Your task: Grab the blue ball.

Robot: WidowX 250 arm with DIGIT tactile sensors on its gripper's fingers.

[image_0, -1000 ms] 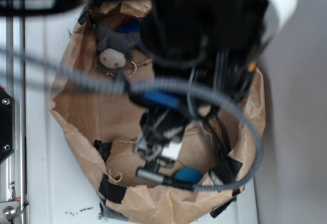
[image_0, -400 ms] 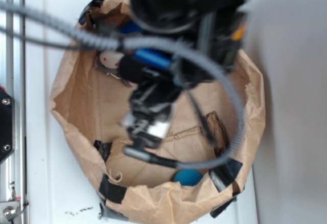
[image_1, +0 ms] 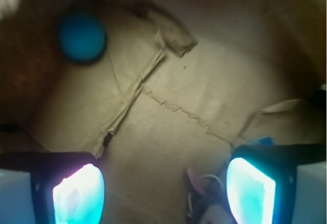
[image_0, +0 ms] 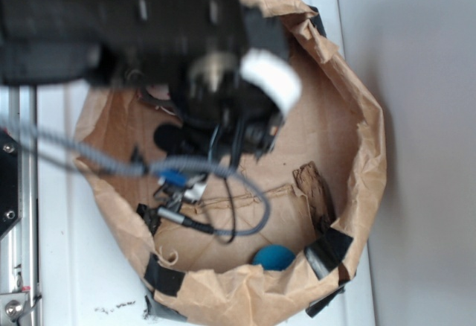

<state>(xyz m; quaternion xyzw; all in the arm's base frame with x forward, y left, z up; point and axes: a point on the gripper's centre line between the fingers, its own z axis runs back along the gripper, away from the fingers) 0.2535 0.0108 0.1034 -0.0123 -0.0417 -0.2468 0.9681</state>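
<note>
Still approaching: arm has swung from upper middle a second ago toward upper left of crumpled brown paper bag [image_0: 357,147], leaving small round teal-blue ball uncovered against near wall of bag, untouched. Judgement: grasp not yet made; approach still under way. Wrist view shows ball [image_1: 81,37] upper left, well apart from black two-finger gripper [image_1: 163,188]. Fingers [image_1: 77,193] spread wide, nothing between them, only bare paper floor below. Small plush toy with metal ring [image_1: 204,196] sits just beside right finger.
</note>
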